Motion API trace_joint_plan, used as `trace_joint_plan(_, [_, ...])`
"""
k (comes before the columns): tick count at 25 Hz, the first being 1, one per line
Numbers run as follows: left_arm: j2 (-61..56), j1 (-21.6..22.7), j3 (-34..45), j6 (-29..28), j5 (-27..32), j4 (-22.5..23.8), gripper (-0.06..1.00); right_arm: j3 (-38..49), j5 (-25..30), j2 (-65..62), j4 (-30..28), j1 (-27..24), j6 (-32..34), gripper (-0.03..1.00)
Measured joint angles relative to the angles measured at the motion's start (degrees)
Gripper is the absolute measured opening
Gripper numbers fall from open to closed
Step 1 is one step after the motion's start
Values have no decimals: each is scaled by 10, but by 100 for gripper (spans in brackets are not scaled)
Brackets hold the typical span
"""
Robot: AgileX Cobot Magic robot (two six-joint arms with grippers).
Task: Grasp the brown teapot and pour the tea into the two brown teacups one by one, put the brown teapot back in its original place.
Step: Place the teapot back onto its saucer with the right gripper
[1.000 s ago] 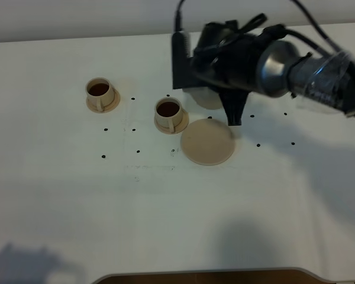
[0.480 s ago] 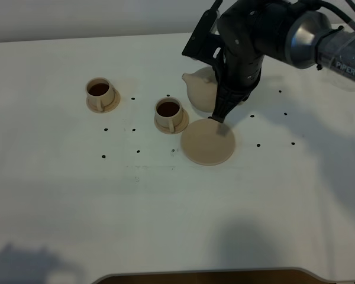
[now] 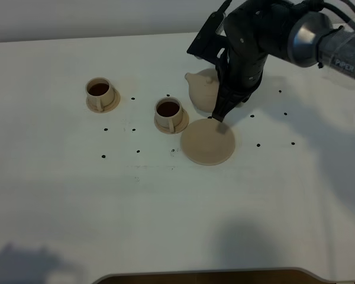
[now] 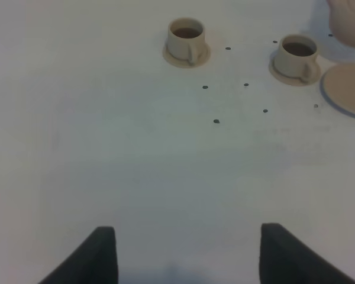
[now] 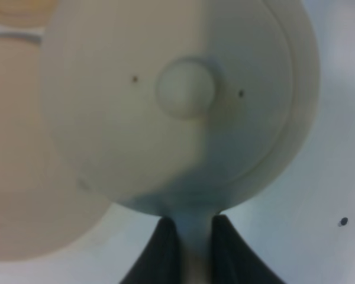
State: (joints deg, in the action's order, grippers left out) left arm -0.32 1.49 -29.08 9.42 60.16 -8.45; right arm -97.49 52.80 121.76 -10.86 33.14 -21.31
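Observation:
The brown teapot (image 3: pixel 201 92) sits upright just past the far edge of a flat round saucer (image 3: pixel 207 142), spout toward the cups. My right gripper (image 3: pixel 220 116) is shut on its handle; in the right wrist view the fingers (image 5: pixel 165 251) clamp the handle below the lidded body (image 5: pixel 186 89). The two brown teacups (image 3: pixel 99 93) (image 3: pixel 168 112) stand on small saucers to the left, each holding dark tea. My left gripper (image 4: pixel 186 260) is open and holds nothing, well short of the cups (image 4: pixel 186 38) (image 4: pixel 298 54).
Small black dots mark the white table (image 3: pixel 165 207) around the cups and saucer. The right arm's dark body (image 3: pixel 254 41) hangs over the back right of the table. The large saucer's edge (image 4: pixel 349 89) and the teapot (image 4: pixel 350 18) show in the left wrist view.
The right arm has turned and swung back, bringing the teapot out from under it into an upright stand behind the saucer. In the last half second it shifted only slightly right.

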Motion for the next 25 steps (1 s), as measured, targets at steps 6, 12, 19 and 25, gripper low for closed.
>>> trace_joint_plan(6, [0,0,0,-1,0,0,54,1,46,-43,17,0,16,10])
trace_joint_plan(12, [0,0,0,-1,0,0,54,89,12,-82,62,0,29,10])
trace_joint_plan(19, [0,0,0,-1,0,0,54,211,-82,-126,98,2,35,10])
trace_joint_plan(25, [0,0,0,-1,0,0,54,228,-126,-120,105,24,38,10])
